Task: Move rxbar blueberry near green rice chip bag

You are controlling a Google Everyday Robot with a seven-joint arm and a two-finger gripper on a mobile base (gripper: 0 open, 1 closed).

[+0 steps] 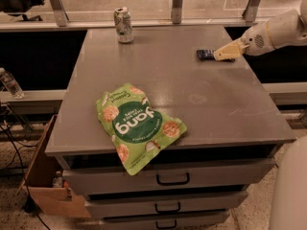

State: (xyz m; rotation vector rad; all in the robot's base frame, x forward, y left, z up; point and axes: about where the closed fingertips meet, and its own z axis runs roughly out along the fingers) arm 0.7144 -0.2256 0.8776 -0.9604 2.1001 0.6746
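Where the cabinet front faces the camera, three drawers [168, 181] with dark handles sit stacked below the grey top [201, 104]. A cardboard box [41, 186] stands on the floor at the cabinet's left side. A white rounded robot part [290, 190] fills the lower right corner.

The bag [139, 126] lies flat at the near left of the top, label side up. Its lower corner overhangs the front edge, above the uppermost drawer.

The bar [204, 54] lies flat at the far right of the top, well apart from the bag. Most of the bare surface lies between the two.

The gripper [218, 56] is low over the top at the bar's right end, with its tan tip meeting the wrapper. Whether the gripper is spread or clamped on the bar cannot be determined. The white arm [278, 30] enters from the right edge of the view.

A silver can [123, 25] stands upright at the far edge, left of centre. A clear bottle [9, 83] shows at the left, off the cabinet.
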